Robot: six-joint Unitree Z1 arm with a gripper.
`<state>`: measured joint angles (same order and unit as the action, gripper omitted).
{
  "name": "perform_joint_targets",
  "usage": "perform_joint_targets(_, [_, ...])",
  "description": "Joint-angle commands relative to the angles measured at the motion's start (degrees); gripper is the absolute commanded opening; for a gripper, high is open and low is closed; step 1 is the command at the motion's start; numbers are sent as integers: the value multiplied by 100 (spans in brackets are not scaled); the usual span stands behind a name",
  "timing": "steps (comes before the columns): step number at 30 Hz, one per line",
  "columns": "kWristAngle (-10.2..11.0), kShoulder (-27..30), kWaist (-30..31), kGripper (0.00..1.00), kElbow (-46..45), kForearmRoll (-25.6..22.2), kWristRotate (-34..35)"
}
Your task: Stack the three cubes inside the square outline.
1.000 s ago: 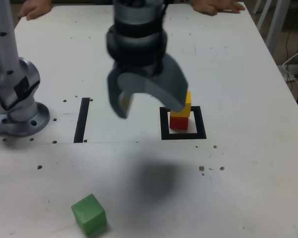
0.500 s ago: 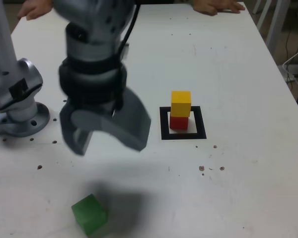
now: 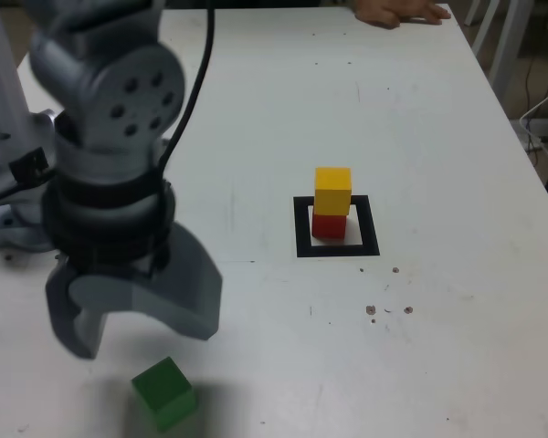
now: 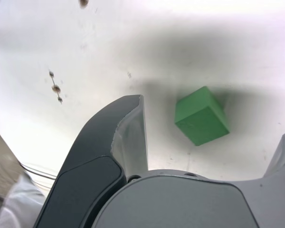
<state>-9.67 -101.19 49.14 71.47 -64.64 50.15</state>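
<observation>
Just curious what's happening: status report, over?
Jaws open, empty, above green cube. Yellow cube stacked on red cube inside square outline. Nothing blocking green.

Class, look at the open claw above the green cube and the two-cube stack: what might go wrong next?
1. The green cube sits turned at an angle to the open claw, so closing may catch corners and twist or push it away.
2. The yellow cube looks slightly offset on the red cube; adding a third might topple the stack.

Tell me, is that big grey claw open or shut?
Open: the grey claw has its jaws spread wide, empty, with the small green cube below them on the table.
</observation>
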Motion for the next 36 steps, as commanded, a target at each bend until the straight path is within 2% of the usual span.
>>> perform_joint_targets(1, [-17, -26, 80, 100, -39, 202, 258])
perform_joint_targets(6, [21, -206, 157, 100, -60, 618, 709])
perform_joint_targets(13, [186, -475, 157, 100, -184, 927, 1247])
perform_joint_targets(24, [163, -834, 144, 99, -365, 1428, 1676])
perform_joint_targets(29, [52, -936, 80, 91, -364, 1575, 1700])
perform_joint_targets(36, [-37, -953, 36, 76, -359, 1487, 1702])
